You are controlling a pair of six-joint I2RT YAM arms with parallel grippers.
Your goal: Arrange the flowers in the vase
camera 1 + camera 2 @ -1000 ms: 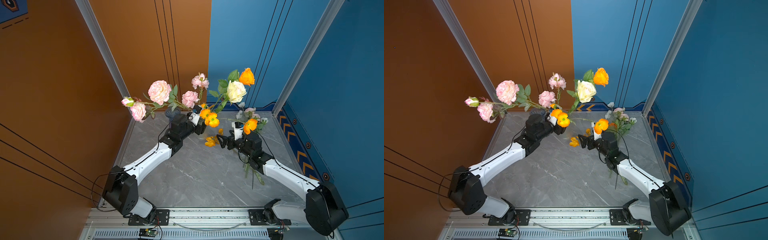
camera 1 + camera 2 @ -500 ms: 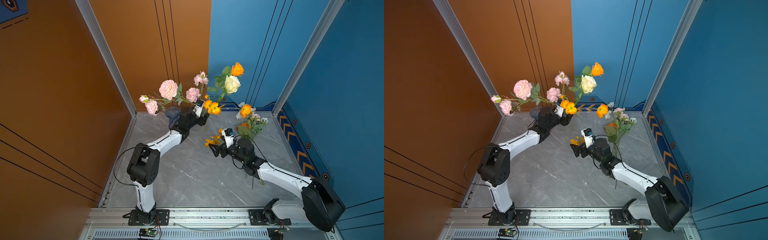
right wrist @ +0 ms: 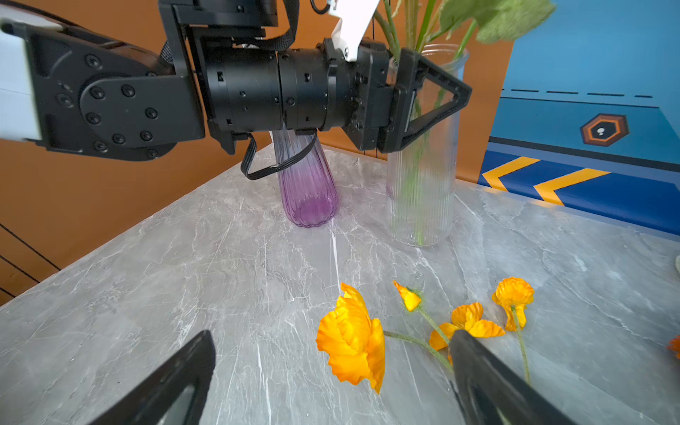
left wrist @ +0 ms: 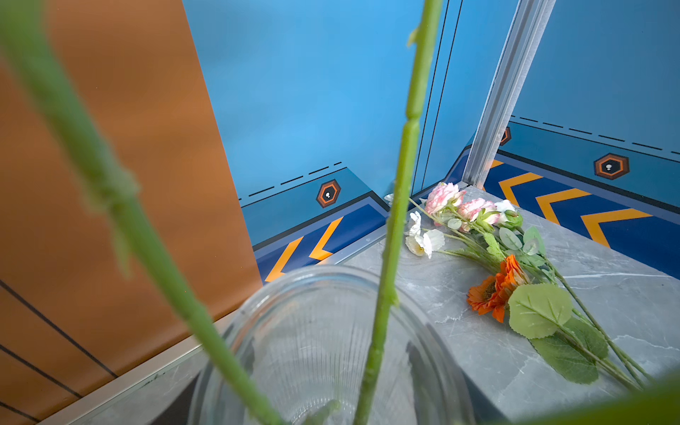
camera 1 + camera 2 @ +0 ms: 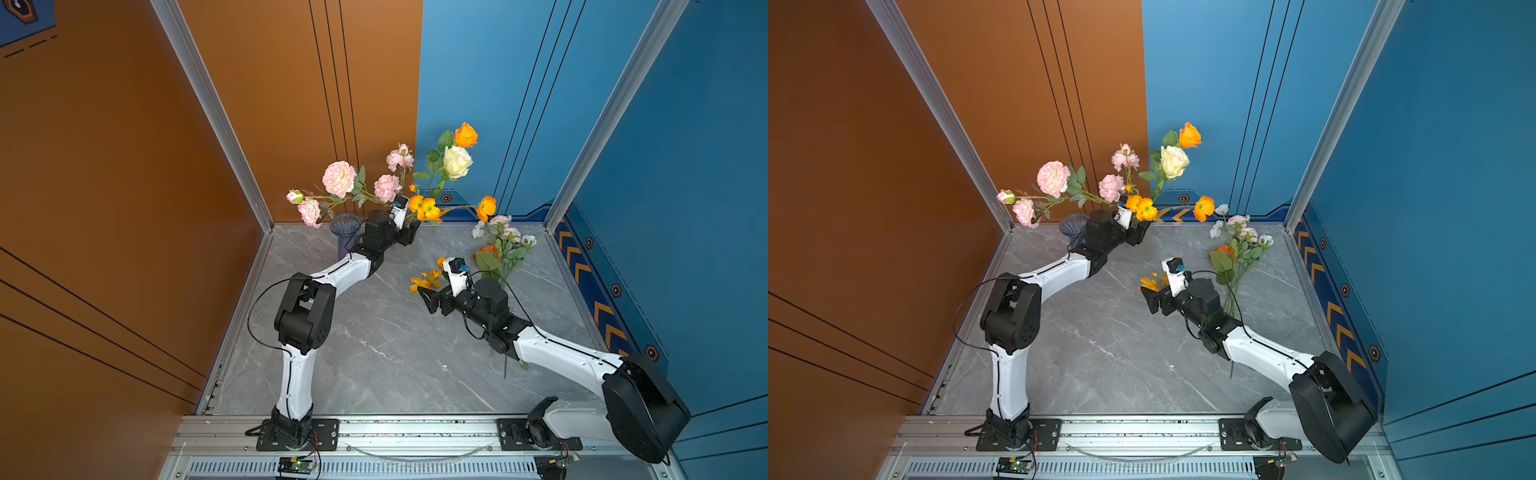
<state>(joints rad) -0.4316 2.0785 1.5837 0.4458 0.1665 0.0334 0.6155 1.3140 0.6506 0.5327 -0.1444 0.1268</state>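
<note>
A clear ribbed vase point(image 3: 419, 198) stands on the grey table at the back, beside a purple vase point(image 3: 307, 191). My left gripper point(image 3: 447, 86) is shut on the clear vase near its rim. Flowers point(image 5: 415, 183) with pink, cream and orange blooms rise from it in both top views point(image 5: 1142, 183), hiding the vase there. In the left wrist view green stems point(image 4: 386, 294) run down into the glass point(image 4: 323, 331). My right gripper point(image 3: 331, 338) hangs open just over a loose yellow-orange sprig point(image 3: 353, 338) lying mid-table point(image 5: 424, 280).
A second bunch of pink, white and orange flowers point(image 5: 503, 245) lies flat at the back right, near the blue wall. The purple vase point(image 5: 345, 232) sits in the far left corner by the orange wall. The right arm point(image 5: 561, 353) stretches over the long stems.
The left arm has carried the clear vase and its flowers down and back toward the far corner, its elbow now lower. The right gripper dipped slightly toward the yellow-orange sprig.
</note>
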